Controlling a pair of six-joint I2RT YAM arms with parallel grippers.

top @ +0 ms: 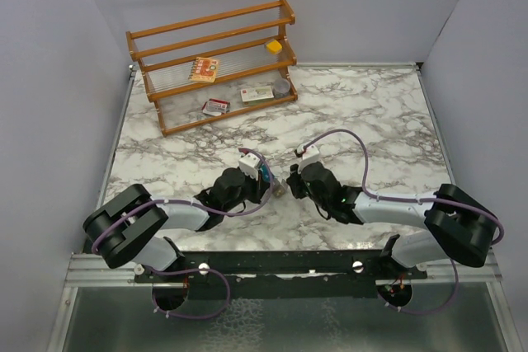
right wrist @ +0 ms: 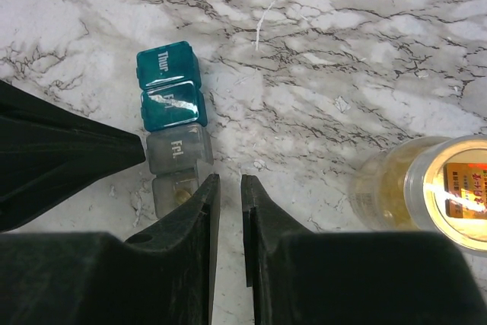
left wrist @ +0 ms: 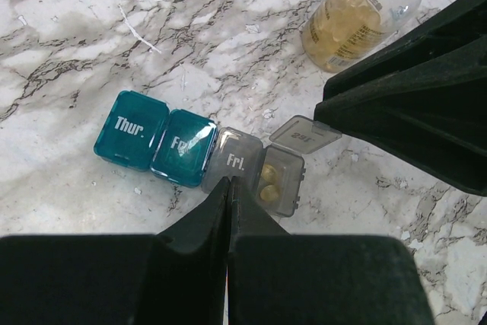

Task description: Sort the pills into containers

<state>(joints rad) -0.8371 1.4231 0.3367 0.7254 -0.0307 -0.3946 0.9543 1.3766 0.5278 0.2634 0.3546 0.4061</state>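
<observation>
Left wrist view, centre left: containers (left wrist: 199, 157), glossy square boxes joined in a row on veined marble (left wrist: 76, 20). Two are teal, then two smoky grey. The rightmost grey box has its lid (left wrist: 304, 131) flipped up, with pale yellow rounded pills (left wrist: 268, 183) inside. Left gripper (left wrist: 230, 188) is matte black, clamped together and empty, tips at the grey boxes' near edge. Upper right: clear bottle (left wrist: 358, 13) of amber contents. Right gripper (right wrist: 229, 184) jaws stand a narrow slit apart, nothing between.

Glossy teal and grey translucent plastic containers (left wrist: 186, 150); smooth marble-patterned table (left wrist: 228, 28); wooden rack (top: 214, 37)
</observation>
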